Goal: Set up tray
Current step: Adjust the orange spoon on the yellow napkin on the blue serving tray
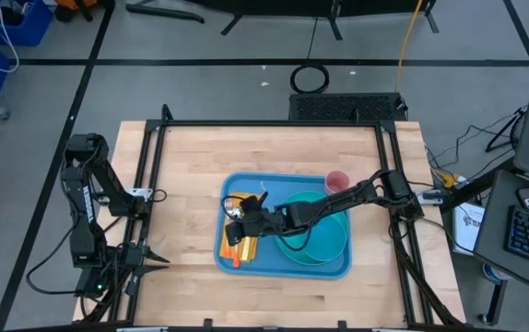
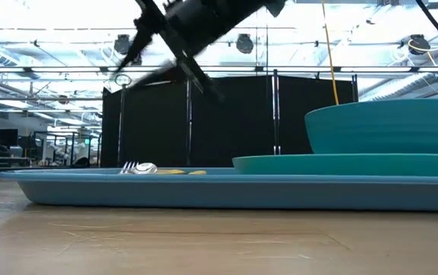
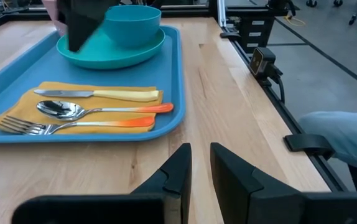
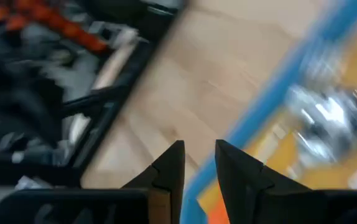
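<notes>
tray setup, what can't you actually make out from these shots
- Pink cup: high view, only its rim shows; left wrist view, the right arm covers it.
- Cutlery: right wrist view, motion blur.
- Napkin: low view, the tray rim hides nearly all.
- Right gripper: low view, motion blur.

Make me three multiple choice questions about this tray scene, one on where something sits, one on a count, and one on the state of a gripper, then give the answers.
1. Where does the teal bowl sit?
A. On the teal plate
B. On the bare table
C. On the yellow napkin

2. How many pieces of cutlery lie on the yellow napkin?
A. One
B. Three
C. Five

3. What is the right gripper doing?
A. Gripping the bowl
B. Lifting the tray
C. Hanging empty above the tray

Answers:
1 A, the left wrist view shows the bowl standing on the plate.
2 B, a knife, a spoon and a fork lie side by side.
3 C, its wrist view shows nothing between the fingers.
</notes>
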Controlling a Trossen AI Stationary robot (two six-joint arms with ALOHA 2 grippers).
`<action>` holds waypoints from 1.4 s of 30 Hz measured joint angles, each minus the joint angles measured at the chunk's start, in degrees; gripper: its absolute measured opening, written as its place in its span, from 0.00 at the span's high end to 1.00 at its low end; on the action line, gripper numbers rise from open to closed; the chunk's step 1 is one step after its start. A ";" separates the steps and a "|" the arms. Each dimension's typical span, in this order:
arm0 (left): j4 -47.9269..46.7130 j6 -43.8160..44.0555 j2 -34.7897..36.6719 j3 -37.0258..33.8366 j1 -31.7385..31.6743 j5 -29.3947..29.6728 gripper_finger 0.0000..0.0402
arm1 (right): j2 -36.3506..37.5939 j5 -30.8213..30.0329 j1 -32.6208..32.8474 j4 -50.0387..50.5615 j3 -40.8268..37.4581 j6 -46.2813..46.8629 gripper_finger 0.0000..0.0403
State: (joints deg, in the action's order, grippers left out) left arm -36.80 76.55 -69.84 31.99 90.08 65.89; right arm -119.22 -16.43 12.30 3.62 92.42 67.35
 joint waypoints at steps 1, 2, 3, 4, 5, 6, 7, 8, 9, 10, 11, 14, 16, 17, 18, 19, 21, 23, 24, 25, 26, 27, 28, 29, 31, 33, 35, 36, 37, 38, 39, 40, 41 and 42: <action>-0.02 -0.16 0.00 0.00 0.00 0.00 0.84 | 0.01 0.05 -0.15 -2.15 0.00 -3.83 0.81; -0.02 -0.39 0.00 0.00 0.00 0.02 0.84 | 0.04 0.09 -0.28 -4.26 0.02 -7.35 0.81; -0.02 -0.65 0.00 0.00 0.00 0.04 0.84 | 0.04 0.22 -0.55 -6.12 0.03 -10.27 0.82; -0.02 -0.98 0.00 0.00 0.00 0.04 0.84 | 0.04 1.37 -0.99 -7.31 0.04 -12.51 0.83; -0.02 -1.15 0.00 0.00 0.00 0.05 0.84 | 0.04 3.59 -1.63 -7.69 0.04 -14.35 0.84; -0.02 -1.33 0.00 0.00 0.00 0.07 0.84 | 0.04 5.93 -2.47 -7.66 0.04 -15.64 0.85; -0.02 -1.55 0.00 0.00 0.00 0.09 0.84 | 0.04 7.81 -3.27 -7.26 0.04 -16.47 0.86; -0.02 -1.82 0.00 0.00 0.00 0.09 0.84 | 0.04 9.44 -4.07 -6.77 0.04 -17.65 0.87; -0.03 -1.95 0.00 0.00 0.00 0.09 0.84 | 0.04 11.45 -4.89 -6.59 0.04 -19.59 0.88; -0.02 -2.12 0.00 0.00 0.00 0.10 0.84 | 0.04 13.13 -5.62 -6.64 0.04 -21.75 0.88; -0.02 -2.24 0.00 0.00 -0.01 0.10 0.84 | 0.04 14.93 -6.31 -6.65 0.04 -23.80 0.89; -0.02 -2.68 0.00 0.00 -0.01 0.11 0.84 | 0.04 19.69 -8.12 -4.99 0.07 -29.18 0.90; -0.06 -2.80 0.00 0.00 0.00 0.09 0.84 | 0.04 22.10 -9.13 -1.34 0.07 -32.21 0.91; -0.16 -2.80 0.00 0.00 0.00 0.11 0.84 | 0.04 22.59 -9.60 0.89 0.07 -33.22 0.92; -0.25 -2.82 0.00 0.00 0.00 0.09 0.84 | 0.04 22.64 -9.92 3.15 0.07 -33.81 0.93; -0.41 -2.89 0.00 0.00 0.00 0.09 0.84 | 0.04 22.59 -10.23 5.12 0.07 -34.08 0.94; -0.69 -2.95 0.00 0.00 0.00 0.09 0.84 | 0.04 22.29 -10.76 8.09 0.07 -35.02 0.95; -0.87 -3.55 0.00 0.00 0.00 0.09 0.84 | 0.04 22.32 -11.18 9.42 0.07 -36.46 0.97; -0.87 -4.12 0.00 0.00 0.00 0.13 0.84 | 0.04 22.32 -11.39 9.49 0.07 -36.79 0.98; -0.87 -4.64 0.00 0.00 0.00 0.16 0.84 | 0.04 22.54 -11.58 9.36 0.06 -37.11 0.98; -0.90 -5.14 0.00 0.00 -0.02 0.20 0.84 | 0.04 22.55 -11.85 9.33 0.07 -37.20 0.98; -0.91 -5.67 0.00 0.00 -0.05 0.30 0.84 | 0.04 22.59 -12.14 9.56 0.07 -37.18 0.98; -0.93 -6.03 0.00 0.00 -0.07 0.36 0.84 | 0.04 22.73 -12.38 10.10 0.07 -37.21 0.98; -0.98 -6.29 0.00 0.00 -0.07 0.49 0.84 | 0.04 23.08 -12.65 10.77 0.07 -37.63 0.97; -1.07 -7.11 0.00 0.00 -0.09 0.74 0.84 | 0.04 23.76 -13.11 11.58 0.07 -38.41 0.94; -1.10 -7.60 0.00 0.00 -0.17 1.47 0.84 | 0.04 23.99 -13.53 11.46 0.07 -39.41 0.89; -1.15 -7.92 0.00 0.00 -0.38 1.93 0.84 | 0.04 24.22 -13.91 11.45 0.07 -39.58 0.84; -1.16 -8.17 0.00 0.00 -0.58 2.06 0.84 | 0.04 24.45 -14.15 11.68 0.07 -39.57 0.81; -1.14 -8.63 0.00 0.00 -0.85 2.05 0.84 | 0.04 25.24 -14.43 12.10 0.07 -39.58 0.79; -1.16 -8.99 0.00 0.00 -1.18 1.91 0.84 | 0.04 26.21 -14.66 12.54 0.07 -39.56 0.77; -1.18 -9.03 0.00 0.00 -1.52 1.74 0.84 | 0.02 26.83 -14.93 12.82 0.06 -39.55 0.75; -1.18 -9.03 0.00 0.00 -1.87 1.62 0.84 | -0.37 26.96 -15.04 12.76 0.07 -39.36 0.74; -1.20 -9.04 0.00 0.00 -2.14 1.54 0.84 | -0.68 26.96 -15.24 12.54 0.07 -38.96 0.72; -1.16 -9.21 0.00 0.00 -2.40 1.39 0.84 | -0.80 27.04 -15.38 12.69 0.07 -38.68 0.71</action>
State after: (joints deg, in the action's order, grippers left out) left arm -37.96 67.34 -69.84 31.99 87.69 67.28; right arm -120.02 10.62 -3.09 16.31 92.49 28.67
